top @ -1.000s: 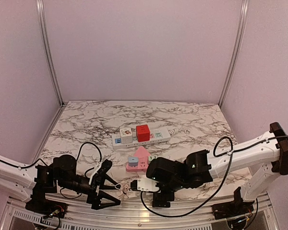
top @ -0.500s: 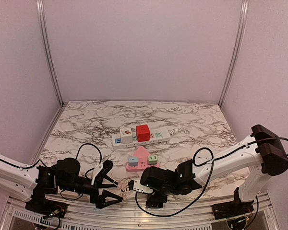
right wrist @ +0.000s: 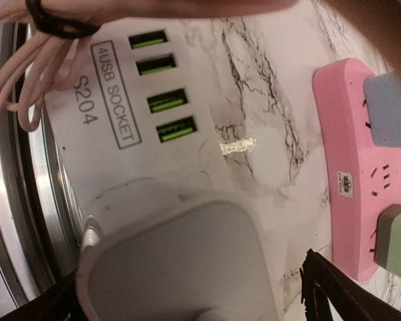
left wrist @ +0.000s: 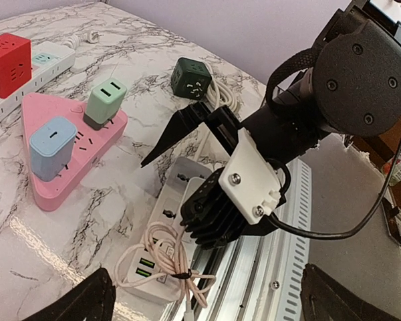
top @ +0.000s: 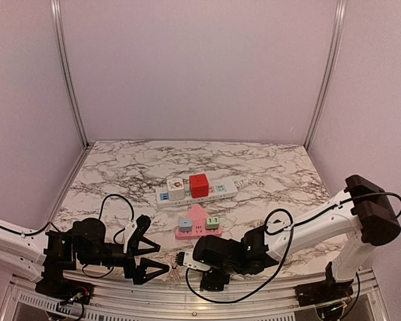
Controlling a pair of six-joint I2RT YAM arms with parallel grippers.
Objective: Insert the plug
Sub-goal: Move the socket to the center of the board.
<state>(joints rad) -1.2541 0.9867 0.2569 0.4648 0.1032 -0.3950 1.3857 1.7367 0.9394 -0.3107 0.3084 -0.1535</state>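
A white plug (right wrist: 180, 261) sits on a white USB power strip (right wrist: 113, 167) at the table's near edge. Whether its pins are seated in the strip does not show. My right gripper (right wrist: 194, 304) hangs right over it, open, one black finger (right wrist: 341, 294) on each side and apart from the plug. From the left wrist, the strip (left wrist: 177, 207) lies under the right wrist, with a coiled pinkish cable (left wrist: 164, 257) on its near end. My left gripper (left wrist: 207, 301) is open and holds nothing, a short way left of the strip. From above, the left gripper (top: 147, 251) faces the right gripper (top: 187, 263).
A pink triangular socket block (top: 197, 224) with a blue and a green adapter lies just behind the strip. Farther back is a long white power strip (top: 197, 190) carrying a red cube. A dark green cube adapter (left wrist: 190, 77) with its cord sits right of the pink block. The metal frame rail (top: 207, 294) runs along the near edge.
My right arm has swung left and dropped low over the USB strip at the near edge. My left gripper has moved a little toward the far side. Both stay open.
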